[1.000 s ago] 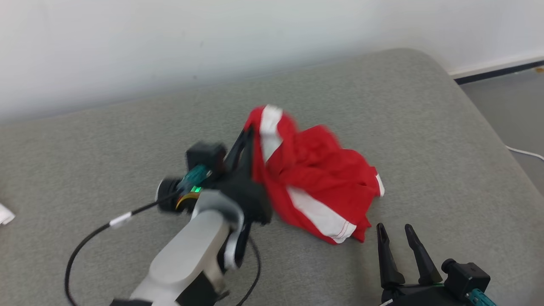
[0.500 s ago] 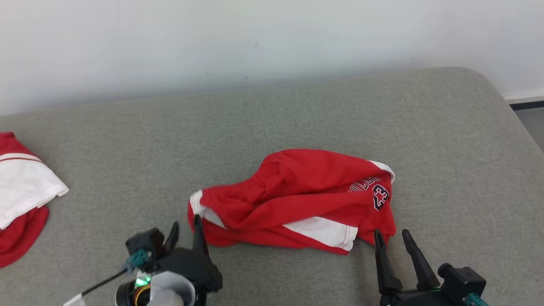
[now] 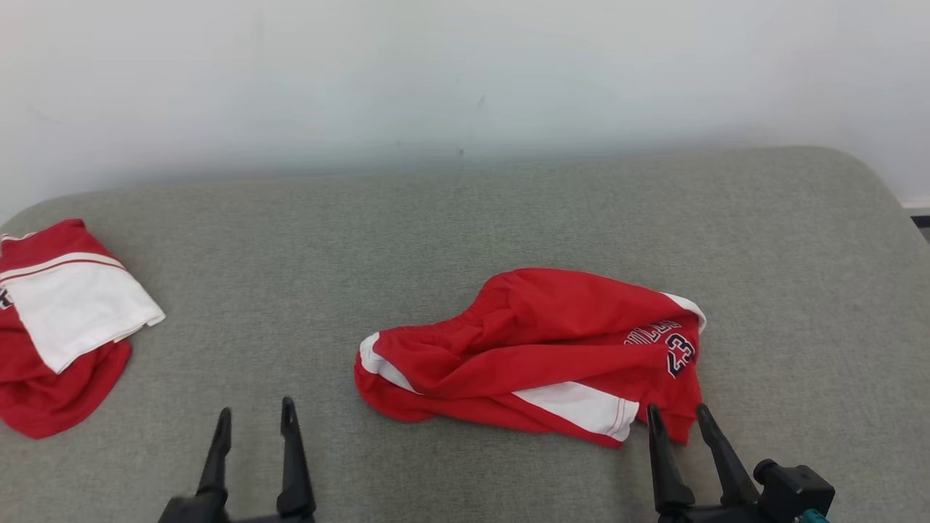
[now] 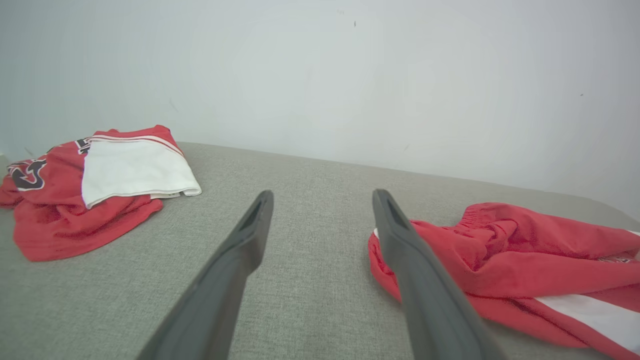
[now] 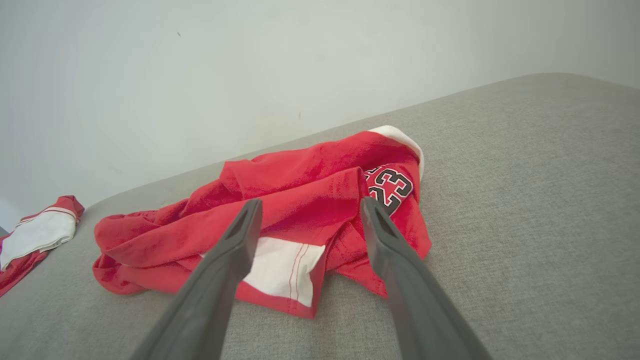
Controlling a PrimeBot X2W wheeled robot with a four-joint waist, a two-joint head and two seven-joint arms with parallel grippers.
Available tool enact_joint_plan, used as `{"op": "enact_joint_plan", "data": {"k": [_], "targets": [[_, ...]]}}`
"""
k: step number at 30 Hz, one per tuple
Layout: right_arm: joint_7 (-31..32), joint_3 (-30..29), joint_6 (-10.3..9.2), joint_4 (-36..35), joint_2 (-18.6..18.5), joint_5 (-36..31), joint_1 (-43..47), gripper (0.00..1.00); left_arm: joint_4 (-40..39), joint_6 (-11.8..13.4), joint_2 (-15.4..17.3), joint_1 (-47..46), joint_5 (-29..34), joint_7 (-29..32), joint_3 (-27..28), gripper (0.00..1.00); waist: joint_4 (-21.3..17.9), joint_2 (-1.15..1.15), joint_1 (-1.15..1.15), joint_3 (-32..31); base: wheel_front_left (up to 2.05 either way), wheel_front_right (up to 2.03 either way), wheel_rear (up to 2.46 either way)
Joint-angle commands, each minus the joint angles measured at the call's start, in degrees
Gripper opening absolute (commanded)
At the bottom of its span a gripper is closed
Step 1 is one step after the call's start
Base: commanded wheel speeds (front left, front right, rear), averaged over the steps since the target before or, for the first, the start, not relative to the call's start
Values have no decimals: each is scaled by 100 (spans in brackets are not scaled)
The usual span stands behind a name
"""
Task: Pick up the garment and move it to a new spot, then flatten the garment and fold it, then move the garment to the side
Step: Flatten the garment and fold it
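- Garment (image 3: 530,356): a pair of red shorts, crumpled on the grey cushion (image 3: 290,240) right of its middle. Its near hem, with a white panel (image 3: 581,407), lies just beyond the right gripper (image 3: 677,409). Layers overlap there, so a pinch at that hem could well catch two layers, or only one. The cloth would then lift twisted rather than spread.
- The right gripper has its jaws apart and holds nothing. Its fingertips are close to the hem, though whether they touch it cannot be told. A low approach may push the fabric ahead and bunch it further instead of sliding under it.
- The left gripper (image 3: 256,407) is likewise spread and empty. It sits over bare cushion, apart from the garment's left end. That rounded end, a white-edged fold (image 3: 374,359), offers no clear corner, so a grab there is likely to take the wrong layer.
- Farther back, a gathered ridge (image 3: 494,309) looks like the waistband, but the heap hides how it runs. Flattening from a mistaken edge would press creases in rather than take them out.
- At the far left lies a second red-and-white garment (image 3: 65,319), well apart. Moving the garment aside in that direction could mix the two piles.
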Motion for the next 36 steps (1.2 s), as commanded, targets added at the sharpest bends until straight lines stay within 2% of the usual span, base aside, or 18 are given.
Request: {"op": "enact_joint_plan", "data": {"k": [1, 5, 13, 21, 23, 27, 31, 32, 33, 34, 36], "targets": [[30, -16, 21, 61, 12, -16, 30, 100, -182, 12, -56, 181, 171, -18, 109, 100, 85, 0, 1, -39, 0, 0, 0], [525, -168, 22, 249, 11, 51, -139, 100, -467, -119, -229, 552, 477, -19, 379, 100, 218, 0, 1, -50, 0, 0, 0], [1817, -268, 21, 461, 12, -62, -455, 100, -398, -405, -350, 554, 653, -19, 513, 100, 439, 0, 1, 0, 0, 0, 0], [2056, -176, 21, 369, 10, 58, -356, 100, -378, -394, -363, 497, 548, -19, 510, 100, 535, 0, 1, 41, 0, 0, 0], [2079, -163, 21, 365, 10, 82, -338, 91, -383, -373, -364, 482, 513, -19, 500, 100, 544, 0, 1, 66, 0, 0, 0], [2101, -180, 22, 417, 12, 93, -374, 96, -325, -389, -364, 449, 494, -19, 470, 100, 550, 0, 1, 96, 0, 0, 0], [2111, -132, 21, 490, 10, 92, -455, 89, -274, -421, -364, 416, 501, -19, 434, 100, 545, 0, 1, 102, 0, 0, 0], [2093, -103, 22, 497, 12, 92, -490, 50, -270, -427, -364, 406, 507, -19, 431, 100, 541, 0, 1, 105, 0, 0, 0], [2068, -91, 22, 504, 12, 83, -519, 32, -265, -431, -364, 398, 514, -19, 427, 100, 538, 0, 1, 107, 0, 0, 0], [2046, -94, 21, 510, 12, 75, -538, 0, -262, -432, -364, 399, 519, -19, 426, 100, 531, 0, 1, 109, 0, 0, 0], [1960, -193, 21, 471, 5, 35, -543, 0, -265, -422, -364, 406, 527, -19, 434, 100, 505, 0, 1, 115, 0, 0, 0]]}}
